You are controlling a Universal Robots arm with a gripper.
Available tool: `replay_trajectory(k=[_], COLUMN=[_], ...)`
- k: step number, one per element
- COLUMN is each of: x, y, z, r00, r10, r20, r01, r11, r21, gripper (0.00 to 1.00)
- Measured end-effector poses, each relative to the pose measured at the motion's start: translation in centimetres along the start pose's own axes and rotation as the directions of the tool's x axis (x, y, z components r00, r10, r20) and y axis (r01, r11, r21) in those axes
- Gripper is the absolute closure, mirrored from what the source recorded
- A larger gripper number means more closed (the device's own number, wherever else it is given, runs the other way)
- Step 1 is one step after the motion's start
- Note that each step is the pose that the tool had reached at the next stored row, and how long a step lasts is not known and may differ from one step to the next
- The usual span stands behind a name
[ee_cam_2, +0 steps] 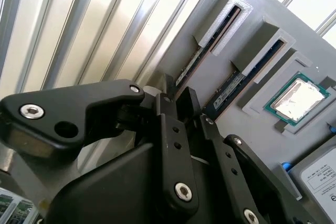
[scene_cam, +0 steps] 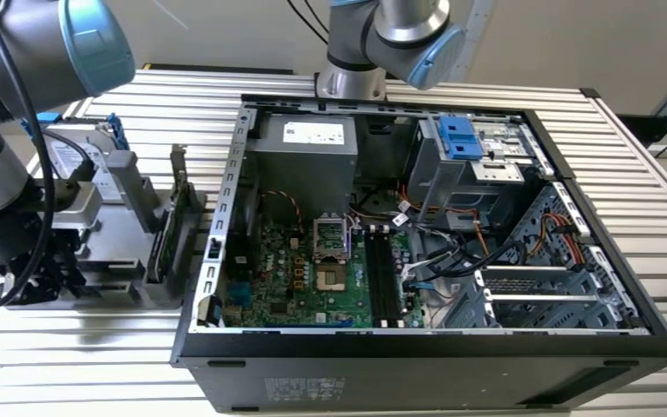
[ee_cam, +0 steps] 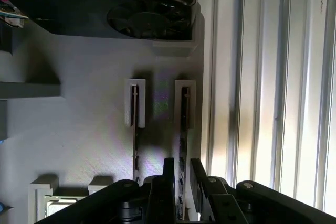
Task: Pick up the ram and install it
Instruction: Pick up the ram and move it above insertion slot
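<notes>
Grey plastic is what you are looking at under the wrist: a moulded tray (ee_cam: 79, 145) lying on the slatted metal table (ee_cam: 273, 103), with two narrow holders (ee_cam: 185, 90) rising from it.

Lettering first. The graphics card (ee_cam: 105, 9) at the tray's far end is showing white and green print along its edge. The second stick (ee_cam_2: 231, 90) is wearing a small white sticker. The hard drive (ee_cam_2: 320, 182) beside the bare processor (ee_cam_2: 296, 98) is carrying a white printed label. In the exterior view, the power supply (scene_cam: 313, 132) inside the open computer case (scene_cam: 426, 365) is bearing a white label too, and another sticker is sitting on the case's outer wall.

Your gripper (ee_cam: 182, 163) is hanging over the tray with its two fingers (ee_cam: 169, 169) parted wider than the stick, one on each side of the ram (ee_cam: 184, 121). The ram is standing on edge in the holder nearer the bare table, and nothing is being pinched. In the second wrist view the gripper (ee_cam_2: 178, 92) is straddling the same ram (ee_cam_2: 193, 62). The black memory slots (scene_cam: 386, 278) on the motherboard (scene_cam: 299, 269) are lying well apart from it, towards the exterior view's right.
</notes>
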State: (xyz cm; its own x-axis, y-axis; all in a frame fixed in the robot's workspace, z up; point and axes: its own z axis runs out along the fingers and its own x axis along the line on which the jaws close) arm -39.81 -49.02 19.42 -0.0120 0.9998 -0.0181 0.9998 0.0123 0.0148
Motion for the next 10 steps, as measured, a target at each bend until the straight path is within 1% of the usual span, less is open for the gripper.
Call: replay_trajectory(k=[4, 5, 10], x=[0.01, 0.01, 0.01], y=[0.00, 0.00, 0.00], z=[0.00, 0.00, 0.00], r00=[1.0000, 1.0000, 1.0000], r10=[0.000, 0.000, 0.000], r20=[0.0001, 0.0000, 0.0001], r01=[0.000, 0.000, 0.000], r11=[1.0000, 1.0000, 1.0000], r21=[0.0000, 0.0000, 0.0001], gripper=[0.00, 1.00, 1.00])
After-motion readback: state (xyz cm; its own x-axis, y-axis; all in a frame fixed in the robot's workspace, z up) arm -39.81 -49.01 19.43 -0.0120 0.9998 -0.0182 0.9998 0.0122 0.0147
